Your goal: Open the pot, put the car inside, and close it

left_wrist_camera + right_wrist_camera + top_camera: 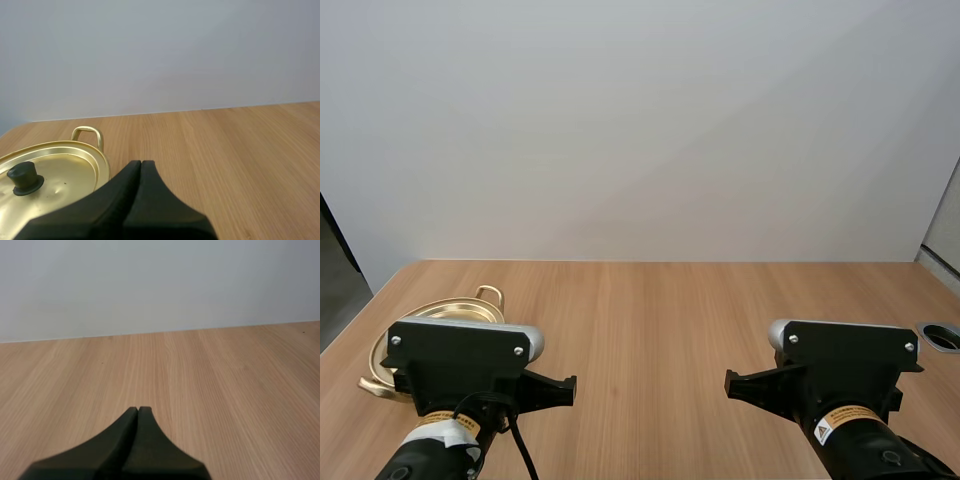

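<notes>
Black fingers (125,192) of the left gripper (141,163) lie pressed together on nothing; the pot (104,167) sits just to their left, lid (60,172) on. The right gripper (138,409) is likewise closed over the table (225,380). Descending unspread would likely bump the small knob (24,177) and skid the lid.

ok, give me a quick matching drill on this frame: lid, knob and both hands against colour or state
1 lid
2 knob
3 left hand
4 right hand

A shut, bare table ahead
B gold, on the pot
C shut, beside the pot
D black, atop the lid

Pairs: 1-B, 2-D, 3-C, 4-A
</notes>
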### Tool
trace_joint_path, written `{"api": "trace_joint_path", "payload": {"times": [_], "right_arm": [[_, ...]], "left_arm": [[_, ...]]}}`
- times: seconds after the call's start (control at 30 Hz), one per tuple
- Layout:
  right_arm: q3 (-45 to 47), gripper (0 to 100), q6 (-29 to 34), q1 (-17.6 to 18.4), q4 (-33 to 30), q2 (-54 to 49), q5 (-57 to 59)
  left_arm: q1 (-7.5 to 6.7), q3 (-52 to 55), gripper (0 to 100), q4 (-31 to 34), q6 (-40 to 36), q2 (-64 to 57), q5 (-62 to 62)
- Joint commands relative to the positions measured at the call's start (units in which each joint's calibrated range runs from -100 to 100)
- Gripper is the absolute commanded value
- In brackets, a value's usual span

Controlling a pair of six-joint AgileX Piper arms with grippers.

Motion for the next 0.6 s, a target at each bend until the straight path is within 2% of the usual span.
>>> {"api": "trace_joint_path", "payload": {"times": [0.0,0.17,0.27,0.5,0.57], "right_arm": [[0.00,0,0.05,0.05,-0.03,0.00,0.24],[0.00,0,0.05,0.05,1.05,0.00,0.87],[0.00,0,0.26,0.05,6.79,0.00,5.06],[0.00,0,0.26,0.05,6.00,0.00,4.58],[0.00,0,0.26,0.05,4.13,0.00,2.71]], "left_arm": [[0.00,0.00,0,0.09,-0.04,0.00,0.10],[0.00,0.00,0,0.09,-0.04,0.00,0.10],[0.00,0.00,0,0.09,-0.04,0.00,0.10],[0.00,0.00,0,0.09,-0.04,0.00,0.10],[0.00,0.00,0,0.09,-0.04,0.00,0.10]]}}
